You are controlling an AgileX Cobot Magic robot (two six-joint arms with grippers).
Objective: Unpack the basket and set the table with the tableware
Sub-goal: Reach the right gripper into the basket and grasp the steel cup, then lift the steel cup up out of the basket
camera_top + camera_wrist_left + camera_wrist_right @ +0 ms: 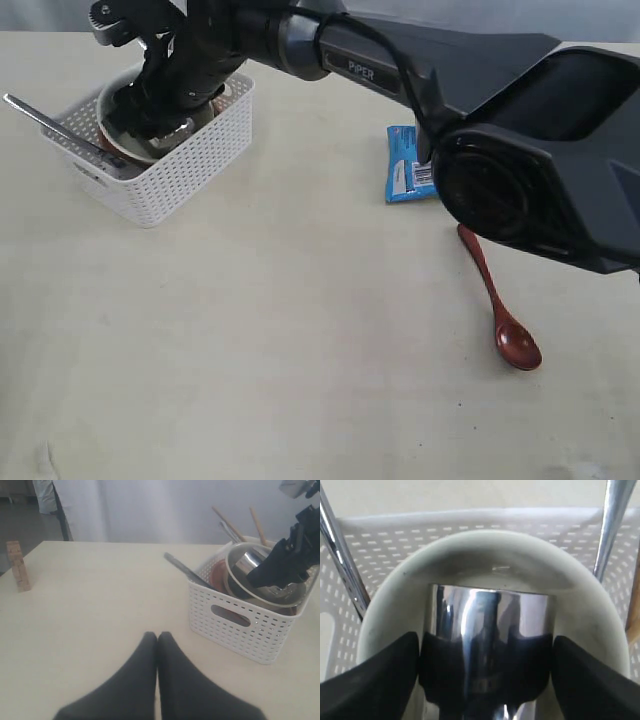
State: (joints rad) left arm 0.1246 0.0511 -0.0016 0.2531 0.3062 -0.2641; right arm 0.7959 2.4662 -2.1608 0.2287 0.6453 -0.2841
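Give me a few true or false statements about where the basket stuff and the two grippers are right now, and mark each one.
1. The reddish-brown spoon lies on the pale beige table, outside the white lattice plastic basket. True.
2. The shiny steel cup stands on the table beside the basket. False: it sits inside the pale cream bowl in the basket.
3. The left gripper is shut and holds nothing. True.
4. The blue snack packet is in the basket. False: it lies on the table.
5. The right gripper is open, one finger on each side of the cup. True.
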